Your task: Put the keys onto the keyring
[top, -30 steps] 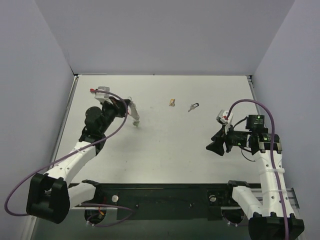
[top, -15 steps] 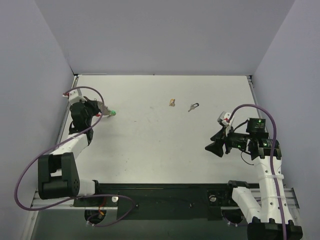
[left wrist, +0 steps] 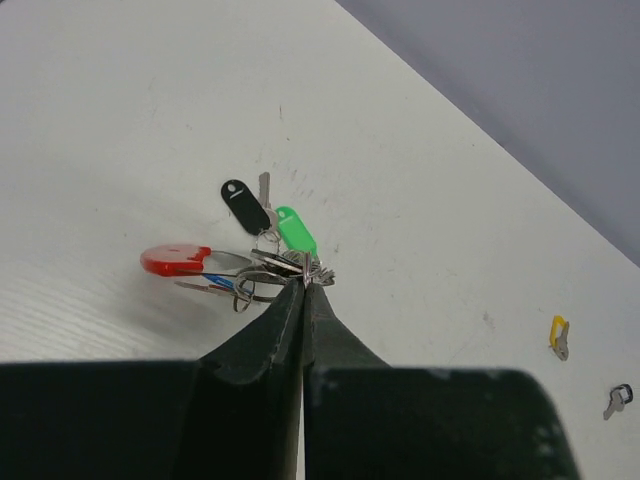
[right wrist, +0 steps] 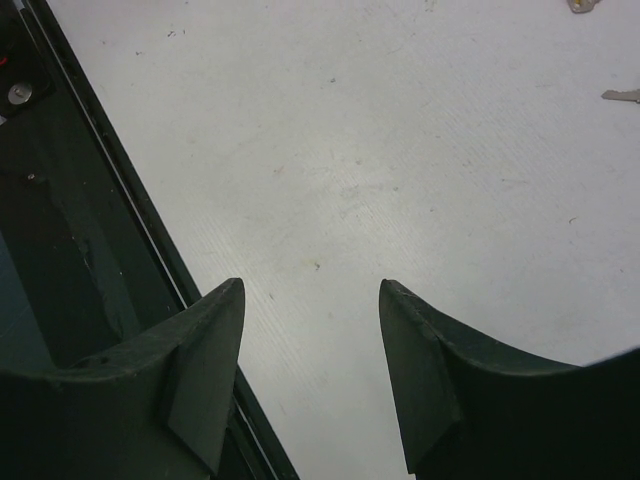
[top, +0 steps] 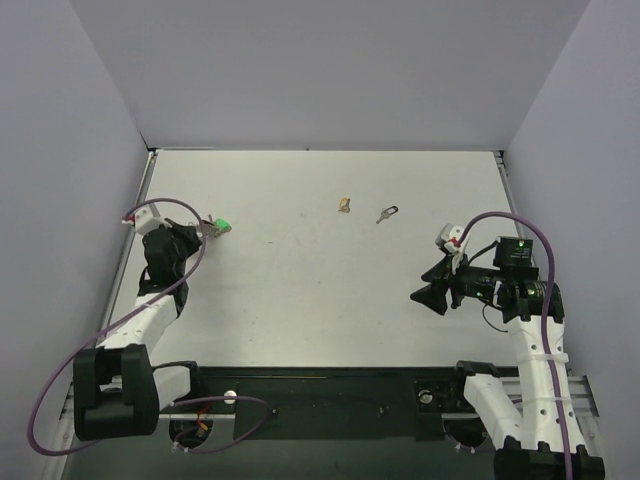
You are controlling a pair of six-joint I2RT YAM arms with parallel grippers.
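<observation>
Top view: at frame left, the left pincer (top: 208,229) grips the keyring (top: 222,226). A key (top: 387,214) lies on the table (top: 300,290), upper centre-right. The right pincer (top: 428,294) gapes, empty.
Left wrist: jaws pinched tight on the keyring.
Right wrist: jaws wide apart, key at the upper right edge.

Bright, even light; shadows faint (sharp focus).
</observation>
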